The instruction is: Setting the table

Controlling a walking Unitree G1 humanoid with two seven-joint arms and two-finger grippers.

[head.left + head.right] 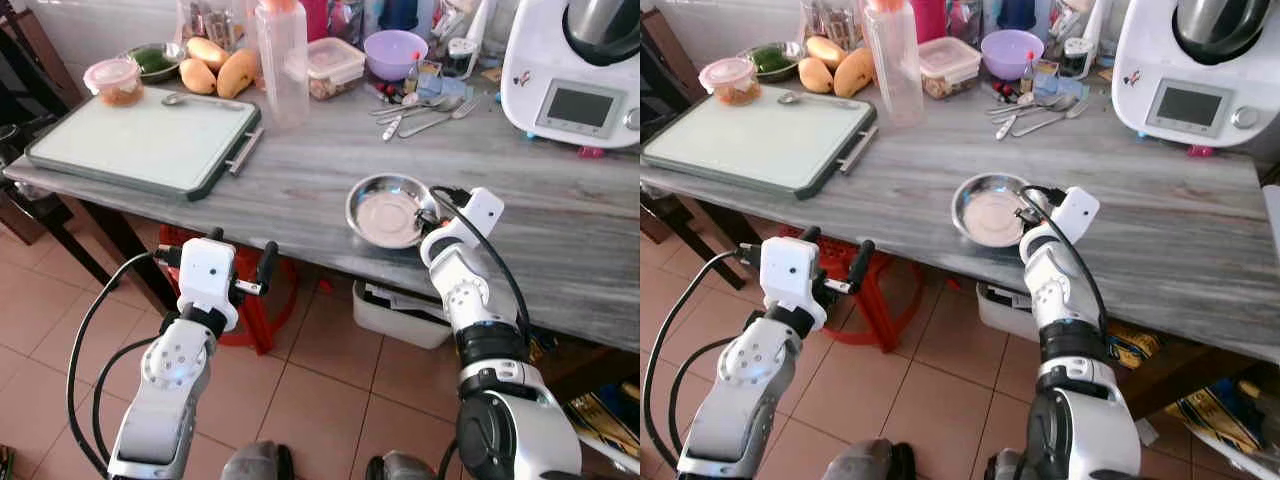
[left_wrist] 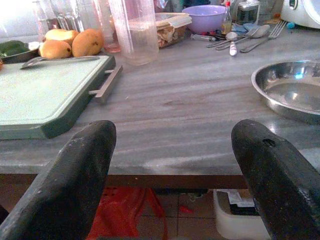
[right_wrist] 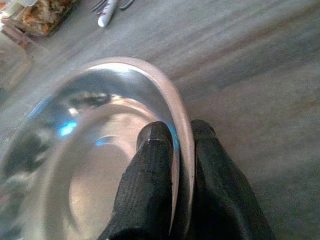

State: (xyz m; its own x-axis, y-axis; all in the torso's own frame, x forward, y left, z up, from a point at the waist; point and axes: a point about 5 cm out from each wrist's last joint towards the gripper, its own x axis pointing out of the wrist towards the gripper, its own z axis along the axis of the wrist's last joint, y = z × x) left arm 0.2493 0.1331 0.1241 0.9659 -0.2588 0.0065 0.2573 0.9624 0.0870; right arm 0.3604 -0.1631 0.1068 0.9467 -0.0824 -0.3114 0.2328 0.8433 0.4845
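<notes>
While the shallow round stainless-steel plate [image 1: 386, 210] is pinched at its rim by the right gripper [image 3: 175, 150], one finger inside and one outside, a firm, level hold is judged advisable so the plate is not tipped or dragged across the grey marble-patterned tabletop [image 1: 300, 190]. Left gripper [image 1: 238, 262]: spread wide, nothing held, short of the table edge, plate well off to its right.
</notes>
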